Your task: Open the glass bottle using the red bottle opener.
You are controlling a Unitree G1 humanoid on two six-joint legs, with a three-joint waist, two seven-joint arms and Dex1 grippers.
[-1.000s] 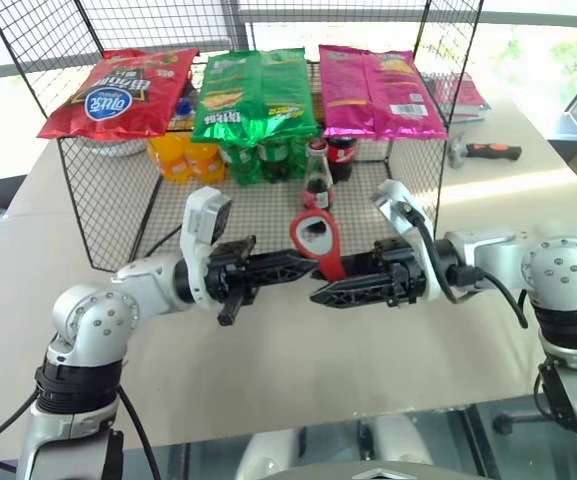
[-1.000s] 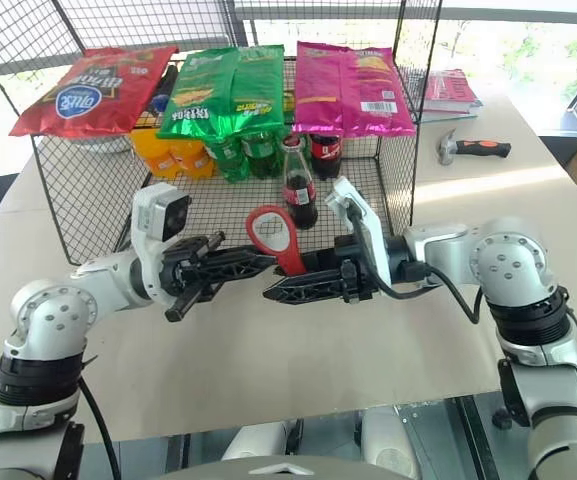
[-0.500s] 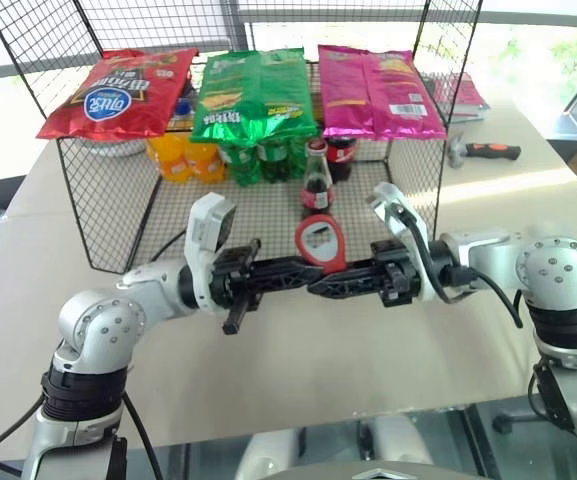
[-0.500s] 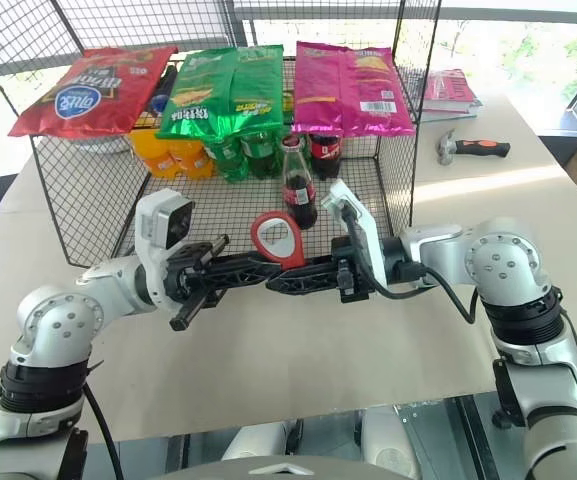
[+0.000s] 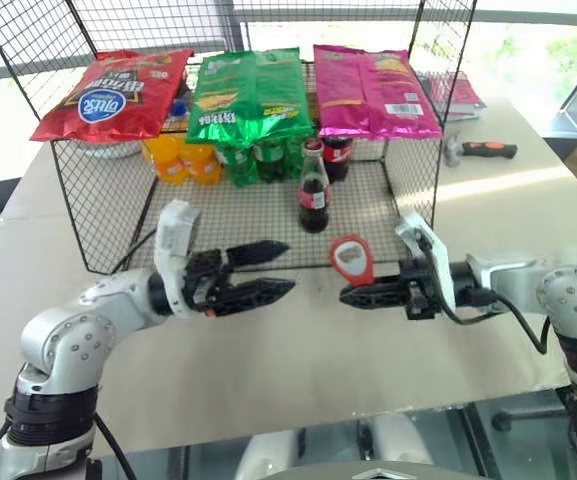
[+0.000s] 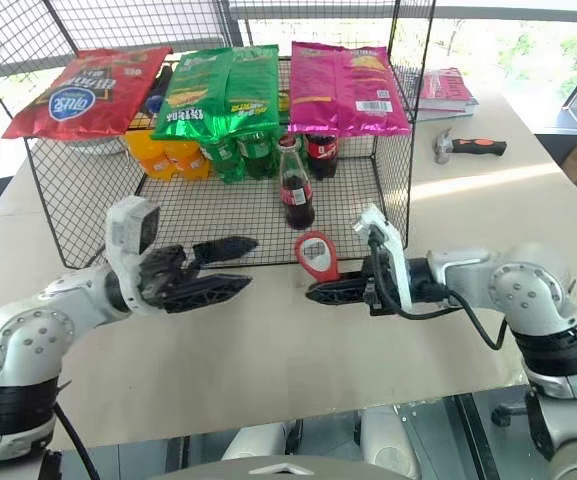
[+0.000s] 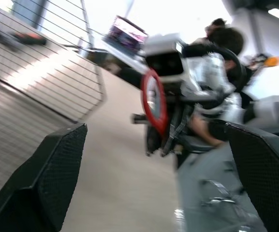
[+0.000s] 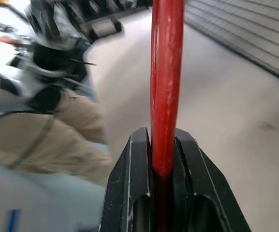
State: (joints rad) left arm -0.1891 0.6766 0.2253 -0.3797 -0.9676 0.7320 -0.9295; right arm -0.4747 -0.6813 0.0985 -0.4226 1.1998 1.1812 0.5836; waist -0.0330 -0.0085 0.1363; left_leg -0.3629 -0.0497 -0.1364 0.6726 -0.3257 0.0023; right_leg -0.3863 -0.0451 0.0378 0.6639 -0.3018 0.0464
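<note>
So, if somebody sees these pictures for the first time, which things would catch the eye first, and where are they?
First, the red bottle opener, held upright in the shut right end effector above the table's front part, just outside the wire basket. Facing it, the left end effector gapes open and empty. Behind them, the glass bottle stands capped on the basket floor, below three bright snack bags, red, green and pink.

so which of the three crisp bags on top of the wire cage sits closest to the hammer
The pink crisp bag, at the right end of the row on the black wire cage. The green and red bags lie further from the orange-handled hammer.
</note>
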